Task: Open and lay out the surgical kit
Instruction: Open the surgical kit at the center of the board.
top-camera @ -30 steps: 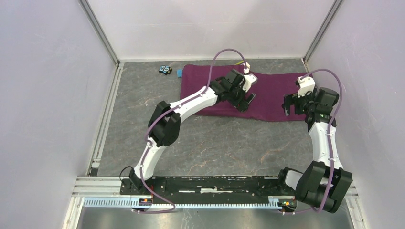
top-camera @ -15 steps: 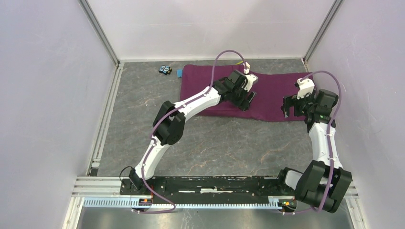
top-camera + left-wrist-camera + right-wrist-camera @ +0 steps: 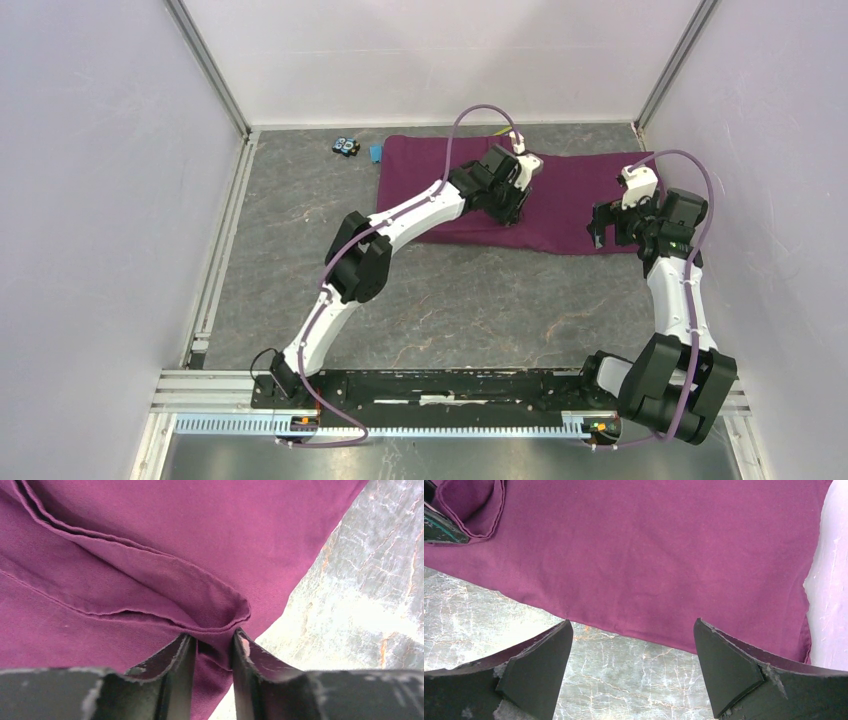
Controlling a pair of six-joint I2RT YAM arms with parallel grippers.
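The surgical kit is a folded dark purple cloth (image 3: 570, 195) lying at the back right of the table; whatever it wraps is hidden. My left gripper (image 3: 513, 205) sits low on the cloth's near part. In the left wrist view its jaws (image 3: 212, 636) have narrowed around a raised fold of the cloth (image 3: 175, 530), which is bunched between the tips. My right gripper (image 3: 603, 225) hovers over the cloth's near right edge. It stands wide open (image 3: 631, 622) with nothing between its fingers, and the cloth (image 3: 649, 545) lies just beyond them.
A small blue block (image 3: 376, 153) and a black-and-blue piece (image 3: 346, 146) lie on the table left of the cloth's back corner. The right wall (image 3: 829, 580) runs close along the cloth's right edge. Grey marbled tabletop (image 3: 450, 290) lies in front of the cloth.
The left gripper has shifted slightly to the right over the cloth, and its jaws have come together from wide open onto a fold. The right arm has barely moved.
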